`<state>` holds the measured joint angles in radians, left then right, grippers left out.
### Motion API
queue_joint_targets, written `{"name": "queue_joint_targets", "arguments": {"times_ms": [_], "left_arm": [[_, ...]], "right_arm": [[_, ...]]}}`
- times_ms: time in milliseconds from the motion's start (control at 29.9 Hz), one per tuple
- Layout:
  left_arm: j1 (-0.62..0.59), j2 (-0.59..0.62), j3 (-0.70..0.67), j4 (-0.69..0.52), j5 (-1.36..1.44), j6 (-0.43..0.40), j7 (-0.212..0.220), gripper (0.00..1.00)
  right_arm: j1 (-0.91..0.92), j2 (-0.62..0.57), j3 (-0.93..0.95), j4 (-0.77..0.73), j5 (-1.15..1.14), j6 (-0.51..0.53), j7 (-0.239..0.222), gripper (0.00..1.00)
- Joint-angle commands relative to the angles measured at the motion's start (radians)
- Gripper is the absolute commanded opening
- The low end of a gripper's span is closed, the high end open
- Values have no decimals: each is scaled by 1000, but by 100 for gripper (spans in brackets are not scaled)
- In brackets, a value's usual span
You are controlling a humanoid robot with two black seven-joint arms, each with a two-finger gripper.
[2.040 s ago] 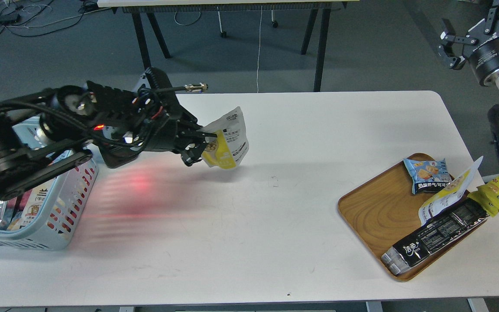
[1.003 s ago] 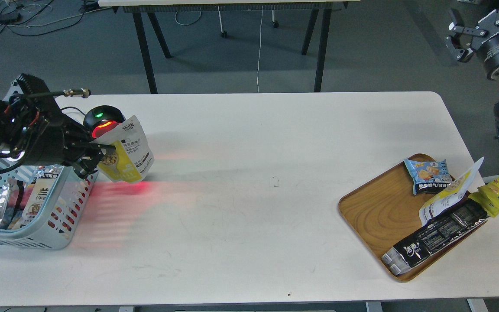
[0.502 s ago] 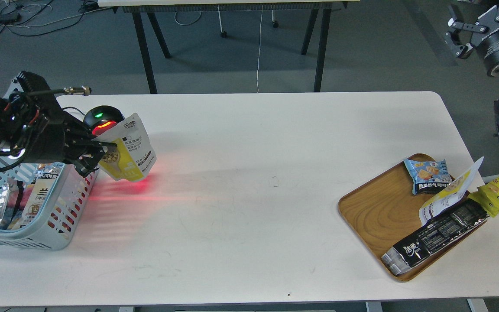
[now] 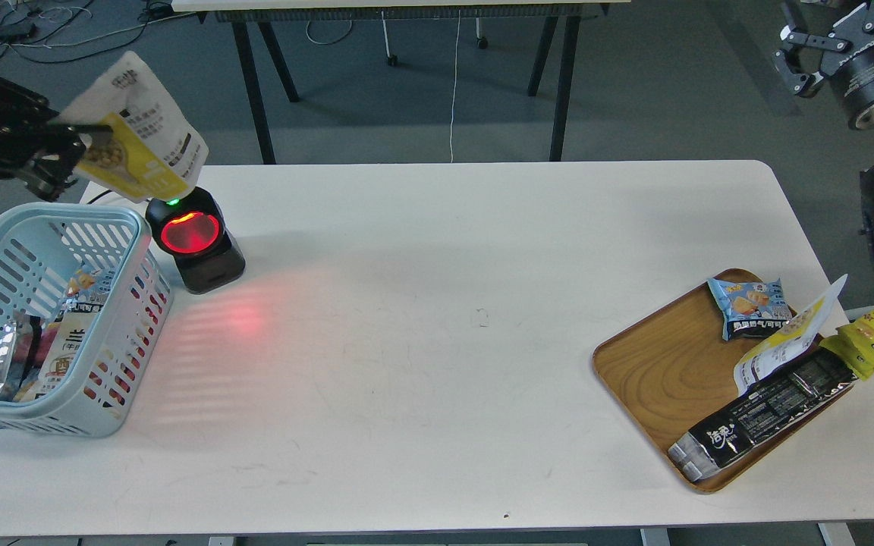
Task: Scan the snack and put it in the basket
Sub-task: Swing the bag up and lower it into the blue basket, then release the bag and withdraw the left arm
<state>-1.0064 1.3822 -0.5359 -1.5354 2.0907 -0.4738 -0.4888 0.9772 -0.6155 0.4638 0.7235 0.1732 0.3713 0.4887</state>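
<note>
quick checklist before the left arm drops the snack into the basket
1. Grip: left end effector shut on the snack, pouch off the table: ok.
2. Position: the snack looks beyond the basket rim rather than over its opening: not ok.
3. Room in basket: packets lie at the bottom, with space above them: ok.
4. Scanner close beside the basket, under the snack; clearance: cannot tell.
5. Scan registered: green light on, nothing more shown: cannot tell.
6. Right end effector raised, far from the basket: ok.
</note>
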Motion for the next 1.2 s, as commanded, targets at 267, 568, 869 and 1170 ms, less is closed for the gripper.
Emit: {"name": "queue_joint_targets", "arguments": {"times_ms": [267,568,869,1170], "left_arm": [[14,139,203,92,-20,58,0,2],[14,95,304,96,-21,92,0,22],[2,49,286,138,-392,93,0,82],[0,-185,156,334,-1278,55,57,100]], "right_arm": [[3,-1,-1,1,0,1,0,97],[6,-3,-1,1,0,1,0,97],[23,-7,76,-2,0,-40,0,97],[18,2,187,-12,-1,-48,0,99]]}}
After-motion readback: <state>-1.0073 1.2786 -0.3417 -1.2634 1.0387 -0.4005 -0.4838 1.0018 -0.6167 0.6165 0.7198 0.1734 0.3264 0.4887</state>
